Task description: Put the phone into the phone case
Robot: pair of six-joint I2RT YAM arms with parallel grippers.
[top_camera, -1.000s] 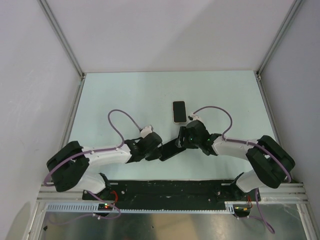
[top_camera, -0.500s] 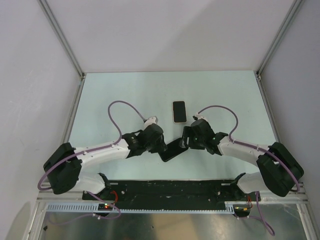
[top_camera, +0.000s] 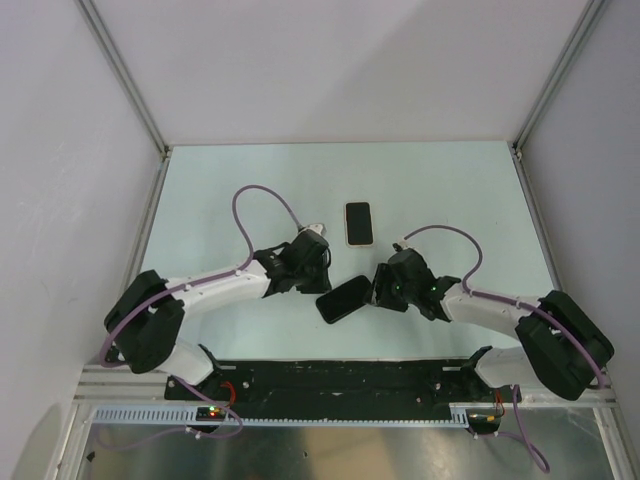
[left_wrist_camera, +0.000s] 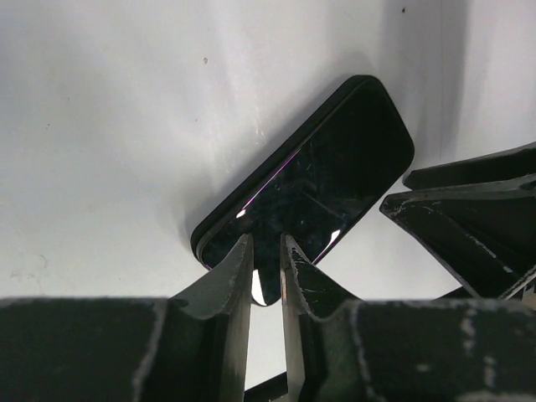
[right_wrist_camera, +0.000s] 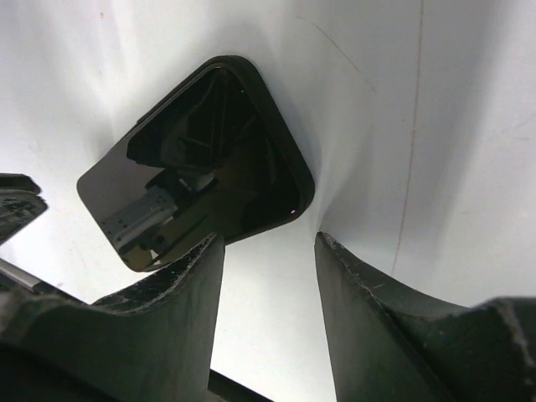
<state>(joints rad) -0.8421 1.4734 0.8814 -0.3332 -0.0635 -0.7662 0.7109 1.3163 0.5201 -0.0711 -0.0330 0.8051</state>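
Observation:
The black phone (top_camera: 343, 298) lies flat and slanted on the table between my two grippers. It also shows in the left wrist view (left_wrist_camera: 335, 167) and the right wrist view (right_wrist_camera: 201, 159). The phone case (top_camera: 358, 222), white-rimmed with a dark middle, lies apart, farther back. My left gripper (top_camera: 320, 284) hovers over the phone's left corner, its jaws almost closed with a thin gap and nothing held (left_wrist_camera: 266, 243). My right gripper (top_camera: 378, 292) is open and empty at the phone's right end (right_wrist_camera: 268, 239), with one finger over the phone's edge.
The pale table (top_camera: 220, 190) is fenced by a metal frame and white walls. A black rail (top_camera: 330, 378) runs along the near edge at the arm bases. Purple cables loop above both wrists.
Both grippers have drawn back from the phone's ends, the left up, the right down and right. The phone now lies mostly uncovered, hardly moved.

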